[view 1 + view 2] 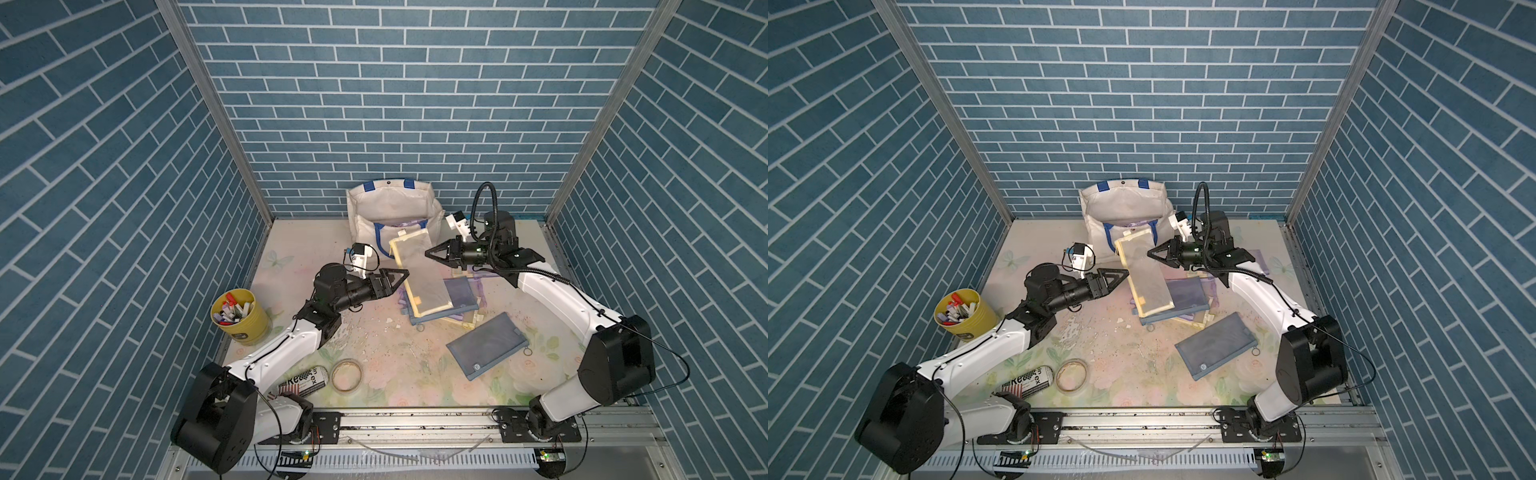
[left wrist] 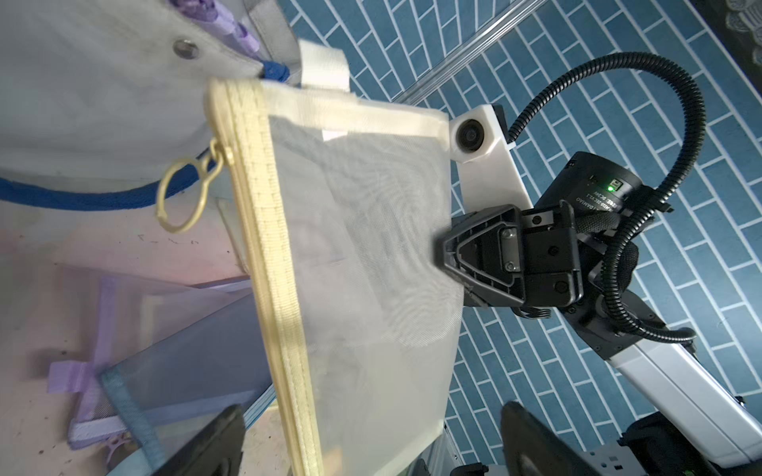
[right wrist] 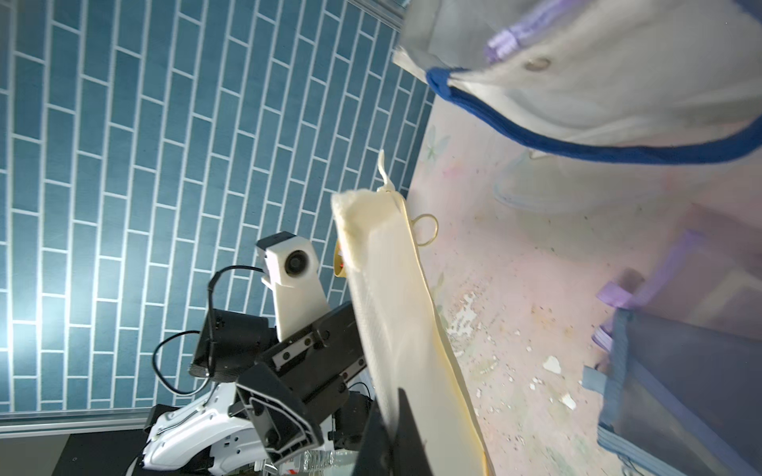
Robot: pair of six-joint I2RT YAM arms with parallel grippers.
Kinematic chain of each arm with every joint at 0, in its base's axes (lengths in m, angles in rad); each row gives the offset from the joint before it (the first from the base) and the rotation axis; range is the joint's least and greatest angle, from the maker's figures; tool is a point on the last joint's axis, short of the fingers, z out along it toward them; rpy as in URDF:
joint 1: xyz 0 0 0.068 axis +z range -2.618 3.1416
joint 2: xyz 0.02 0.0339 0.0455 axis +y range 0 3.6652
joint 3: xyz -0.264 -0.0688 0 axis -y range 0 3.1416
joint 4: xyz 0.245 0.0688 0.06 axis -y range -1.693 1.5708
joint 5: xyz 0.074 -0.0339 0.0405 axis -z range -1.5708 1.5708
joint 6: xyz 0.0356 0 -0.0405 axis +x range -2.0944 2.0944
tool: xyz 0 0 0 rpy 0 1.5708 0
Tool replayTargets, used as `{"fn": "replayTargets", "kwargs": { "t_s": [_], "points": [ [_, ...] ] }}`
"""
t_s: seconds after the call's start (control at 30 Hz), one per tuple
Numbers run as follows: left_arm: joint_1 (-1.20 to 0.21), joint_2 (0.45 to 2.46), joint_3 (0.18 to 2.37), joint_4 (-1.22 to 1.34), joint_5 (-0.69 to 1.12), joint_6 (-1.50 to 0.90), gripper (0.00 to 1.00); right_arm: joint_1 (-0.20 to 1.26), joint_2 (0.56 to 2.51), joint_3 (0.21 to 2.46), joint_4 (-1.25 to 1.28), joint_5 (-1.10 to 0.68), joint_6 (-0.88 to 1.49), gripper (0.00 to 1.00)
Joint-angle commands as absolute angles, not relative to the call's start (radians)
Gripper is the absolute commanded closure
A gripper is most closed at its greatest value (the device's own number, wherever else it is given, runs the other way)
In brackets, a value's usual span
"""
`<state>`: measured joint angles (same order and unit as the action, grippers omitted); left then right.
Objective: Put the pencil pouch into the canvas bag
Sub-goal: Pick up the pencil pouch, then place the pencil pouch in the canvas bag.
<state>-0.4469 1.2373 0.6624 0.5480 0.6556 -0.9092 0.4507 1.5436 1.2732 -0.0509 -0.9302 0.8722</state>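
The pencil pouch (image 1: 419, 274) is a cream mesh pouch with a yellowish zip edge, held tilted above the table. Its far end sits by the front rim of the off-white canvas bag (image 1: 390, 208), next to a blue handle. My right gripper (image 1: 428, 252) is shut on the pouch's right edge; the wrist view shows the pinch (image 3: 396, 412). My left gripper (image 1: 405, 274) is at the pouch's left edge, open. In the left wrist view its fingers (image 2: 206, 441) stand wide apart with the pouch (image 2: 363, 247) between them. The bag (image 2: 82, 82) stands open-topped against the back wall.
Purple and blue mesh pouches (image 1: 461, 291) lie stacked under the held one. Another blue-grey pouch (image 1: 484, 345) lies nearer the front right. A purple pouch (image 1: 409, 224) shows inside the bag. At the left are a yellow cup of markers (image 1: 239, 316), a tape roll (image 1: 347, 375) and a can (image 1: 303, 380).
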Motion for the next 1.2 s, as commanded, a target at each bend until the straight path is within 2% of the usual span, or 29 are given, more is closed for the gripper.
{"fn": "replayTargets", "kwargs": {
  "t_s": [0.0, 0.27, 0.37, 0.4, 0.6, 0.73, 1.13, 1.17],
  "points": [
    [-0.44, 1.264, 0.706, 0.63, 0.675, -0.92, 0.04, 0.448, 1.522, 1.322, 0.101, -0.957, 0.984, 1.0],
    [-0.442, 1.403, 0.802, 0.812, 0.704, -0.986, 0.15, 0.448, 1.514, 1.292, 0.242, -0.963, 1.086, 1.0],
    [-0.442, 1.431, 0.82, 0.844, 0.707, -0.994, 0.26, 0.448, 1.507, 1.293, 0.241, -0.969, 1.094, 1.0],
    [-0.441, 1.435, 0.829, 0.845, 0.711, -0.994, 0.3, 0.448, 1.504, 1.291, 0.239, -0.969, 1.092, 1.0],
    [-0.441, 1.438, 0.865, 0.804, 0.741, -0.968, 0.8, 0.448, 1.478, 1.286, 0.198, -0.951, 1.068, 1.0],
    [-0.44, 1.417, 0.867, 0.755, 0.739, -0.93, 1.0, 0.446, 1.469, 1.307, 0.154, -0.944, 1.045, 1.0],
    [-0.416, 1.35, 0.94, 0.48, 0.724, -0.736, 1.0, 0.425, 1.472, 1.378, 0.027, -0.925, 0.976, 1.0],
    [-0.409, 1.345, 0.952, 0.451, 0.72, -0.716, 1.0, 0.423, 1.475, 1.388, 0.007, -0.921, 0.964, 0.95]
  ]
}}
